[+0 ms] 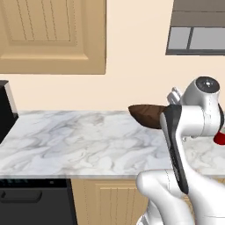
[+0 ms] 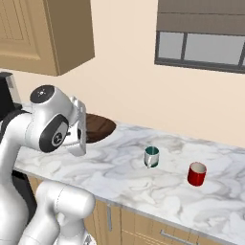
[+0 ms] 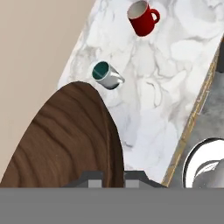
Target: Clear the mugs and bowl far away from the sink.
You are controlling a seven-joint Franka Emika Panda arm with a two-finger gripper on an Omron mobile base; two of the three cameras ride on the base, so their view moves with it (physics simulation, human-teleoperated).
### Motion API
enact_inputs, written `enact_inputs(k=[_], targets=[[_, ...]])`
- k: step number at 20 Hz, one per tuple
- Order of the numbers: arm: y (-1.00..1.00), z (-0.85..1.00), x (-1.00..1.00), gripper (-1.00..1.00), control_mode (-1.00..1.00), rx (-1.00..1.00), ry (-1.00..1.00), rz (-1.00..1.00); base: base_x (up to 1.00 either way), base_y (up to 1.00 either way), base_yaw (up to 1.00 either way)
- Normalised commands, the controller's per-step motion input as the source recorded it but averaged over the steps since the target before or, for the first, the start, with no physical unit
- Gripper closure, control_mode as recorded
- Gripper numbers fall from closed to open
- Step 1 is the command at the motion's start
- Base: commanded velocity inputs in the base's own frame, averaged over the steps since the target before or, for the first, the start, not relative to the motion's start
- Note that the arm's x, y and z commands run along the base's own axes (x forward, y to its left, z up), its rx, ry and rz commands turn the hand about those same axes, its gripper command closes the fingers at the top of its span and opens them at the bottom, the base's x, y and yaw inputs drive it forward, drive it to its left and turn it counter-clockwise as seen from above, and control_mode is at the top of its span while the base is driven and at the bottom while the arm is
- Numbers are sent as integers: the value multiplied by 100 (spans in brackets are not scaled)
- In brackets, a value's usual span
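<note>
Tool [image 3: 113, 178]: clenched on the rim of the wide dark brown wood-grain bowl [image 3: 65, 140], held tilted above the white marble tabletop [image 2: 143, 177] near its back edge.
Risk: thin rim grip; the bowl may slip and drop.
Mugs: glossy red mug [image 2: 196, 173] and white mug with teal inside [image 2: 151, 156] stand mid-tabletop, uncleared.

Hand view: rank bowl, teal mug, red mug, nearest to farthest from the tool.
1. Wooden bowl: its rim sits between the fingers of the tool, at the bottom of the view.
2. Teal-lined mug: just beyond the bowl's far edge.
3. Red mug: farthest, at the top.
</note>
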Motion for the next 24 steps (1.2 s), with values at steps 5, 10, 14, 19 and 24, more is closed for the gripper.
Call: enact_inputs(k=[5, 10, 14, 19, 24], targets=[[0, -44, 78, 100, -100, 0, 1, 9, 0, 0, 0], [0, -44, 67, 100, -100, 0, 0, 9, 0, 0, 0], [0, -48, 64, 100, -100, 0, 0, 9, 0, 0, 0], [0, -53, 66, 100, -100, 0, 0, 9, 0, 0, 0], [0, -54, 63, 100, -100, 0, 6, 8, 0, 0, 0]])
